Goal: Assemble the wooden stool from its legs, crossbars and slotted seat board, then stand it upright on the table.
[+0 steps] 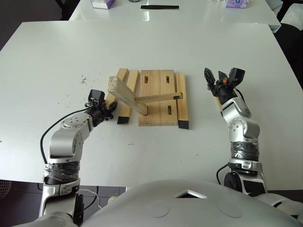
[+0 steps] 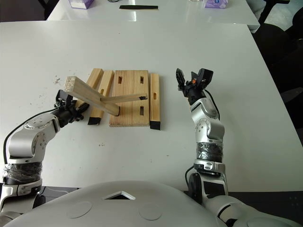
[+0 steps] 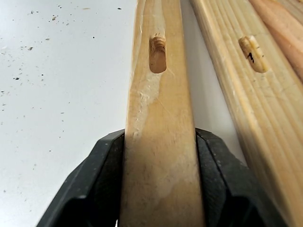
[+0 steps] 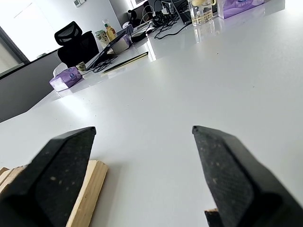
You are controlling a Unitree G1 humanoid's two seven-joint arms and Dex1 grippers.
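Four legs are in sight, taken from the left of the slotted seat board (image 1: 156, 82), which lies flat on the white table (image 1: 57, 56).

The left gripper (image 1: 108, 109) sits well left of the board. Its two black fingers (image 3: 102, 165) are clamped on the sides of the outermost leg (image 3: 158, 118), which lies flat with its mortise facing up. A second leg (image 1: 125, 111) lies just beside it, between it and the board's left edge.

A third leg (image 1: 127, 96) stands tilted in the board's near-left slot. It leans away to the left, so its upper end hangs over the two lying legs. A crossbar (image 1: 158, 98) runs from it across the board toward the right edge.

The fourth leg (image 1: 182, 106) lies flat just beside that right edge. Right of the board and just above a second, loose crossbar, the right gripper (image 1: 221, 73) hangs above the table with its fingers spread wide and nothing in them.

The main risk is the leaning leg. It overhangs the gripped leg, so raising that leg straight up would probably strike it and lever it out of its slot, taking the crossbar with it. Nothing braces that pair, since the right gripper is off to the side.

The hold also looks close to one end of the leg, so the long free end may sag or twist between the fingers.
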